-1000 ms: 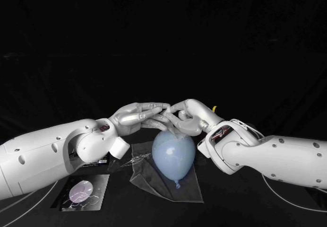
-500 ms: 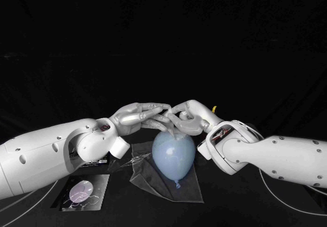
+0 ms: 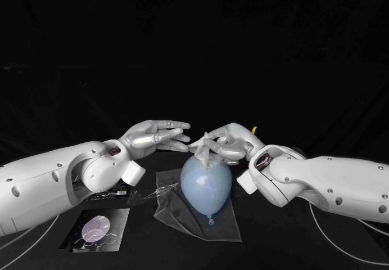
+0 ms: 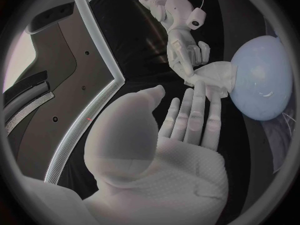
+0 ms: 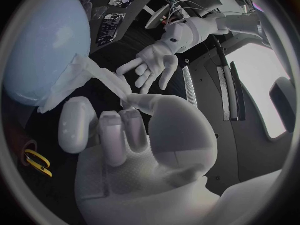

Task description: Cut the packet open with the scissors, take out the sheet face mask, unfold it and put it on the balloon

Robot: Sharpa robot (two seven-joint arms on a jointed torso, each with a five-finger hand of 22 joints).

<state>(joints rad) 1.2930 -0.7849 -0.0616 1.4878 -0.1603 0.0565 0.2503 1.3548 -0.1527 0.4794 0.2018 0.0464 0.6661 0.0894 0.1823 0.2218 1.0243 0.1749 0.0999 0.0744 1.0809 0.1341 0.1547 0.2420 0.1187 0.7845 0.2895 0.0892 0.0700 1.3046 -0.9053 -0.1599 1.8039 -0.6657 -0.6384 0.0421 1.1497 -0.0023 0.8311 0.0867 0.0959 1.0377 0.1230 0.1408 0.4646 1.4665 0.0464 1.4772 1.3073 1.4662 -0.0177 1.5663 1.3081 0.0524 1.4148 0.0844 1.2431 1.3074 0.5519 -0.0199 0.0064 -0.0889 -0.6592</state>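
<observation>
Head view has the balloon (image 3: 205,188) lying on a dark grey cloth in the middle of the desk (image 3: 271,253), knot toward the robot, with both arms meeting over its far, rounded end. The right robot hand (image 3: 229,144) pinches the sheet face mask (image 3: 202,145), a crumpled, mostly folded white wad, against that end. I judge it is held there so a free edge can be drawn out and spread over the curve.

The left robot hand (image 3: 152,138) holds nothing. Its fingers (image 4: 195,110) are apart and stretched toward the wad, tips at its edge, though I cannot tell whether they touch it. In the left wrist view its palm faces the mask, which looks like a reach for a loose corner.

The packet (image 3: 99,228) lies flat at the near left of the desk, well apart and out of the way.

As for room, the arms close in on both flanks of the balloon, so the open space is above and beyond it. The balloon rests loose on the cloth, so a sideways tug could roll it.
</observation>
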